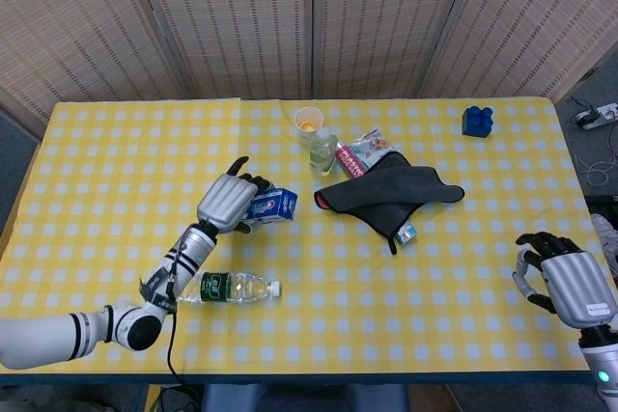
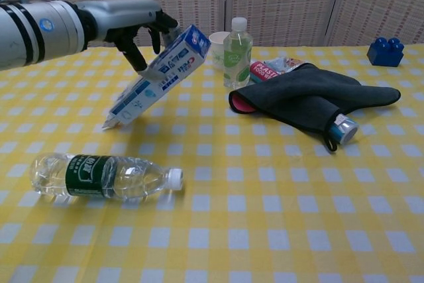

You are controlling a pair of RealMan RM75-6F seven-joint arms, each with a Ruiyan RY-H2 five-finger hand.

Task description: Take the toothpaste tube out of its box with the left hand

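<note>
My left hand [image 1: 229,202] [image 2: 136,19] grips the white and blue toothpaste box [image 2: 159,74] [image 1: 272,206] from above and holds it in the air, tilted, its right end high and its left end low over the yellow checked table [image 2: 265,183]. No tube shows outside the box. My right hand [image 1: 563,280] hovers at the table's near right corner with its fingers curled and nothing in them; it does not show in the chest view.
A clear water bottle [image 2: 103,177] [image 1: 235,288] lies on its side just in front of the lifted box. Further back stand a paper cup [image 1: 307,123], a small green bottle [image 2: 237,44], a snack packet [image 1: 362,152] and a dark cloth [image 2: 311,101]. A blue brick [image 1: 477,120] sits far right.
</note>
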